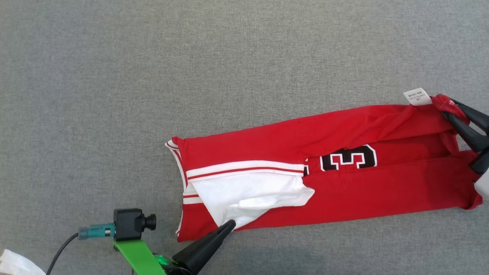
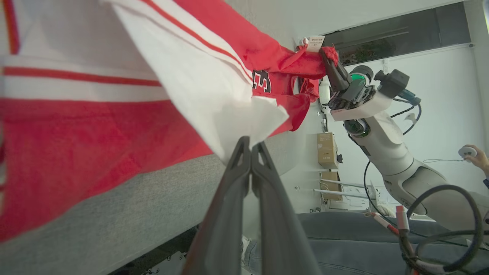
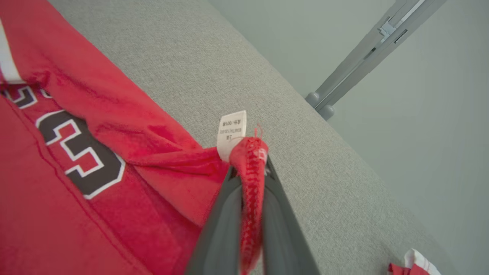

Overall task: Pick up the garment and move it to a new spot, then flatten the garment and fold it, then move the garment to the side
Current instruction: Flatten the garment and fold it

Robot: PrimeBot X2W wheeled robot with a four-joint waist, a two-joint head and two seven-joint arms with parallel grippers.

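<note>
The garment is a red jersey with white trim and a black-and-white number, lying as a long folded band across the grey cloth-covered table. A white sleeve panel lies folded over its left end. My left gripper is shut on that panel's lower edge, and in the left wrist view the gripper pinches the white fabric. My right gripper is shut on the red hem beside the white label. In the right wrist view the gripper has red fabric bunched between its fingers.
A white part of my left arm shows at the head view's lower left. Another red-and-white piece shows at the table edge. A grey frame post stands beyond the table. A person's hand holds a controller, and cardboard boxes stand behind.
</note>
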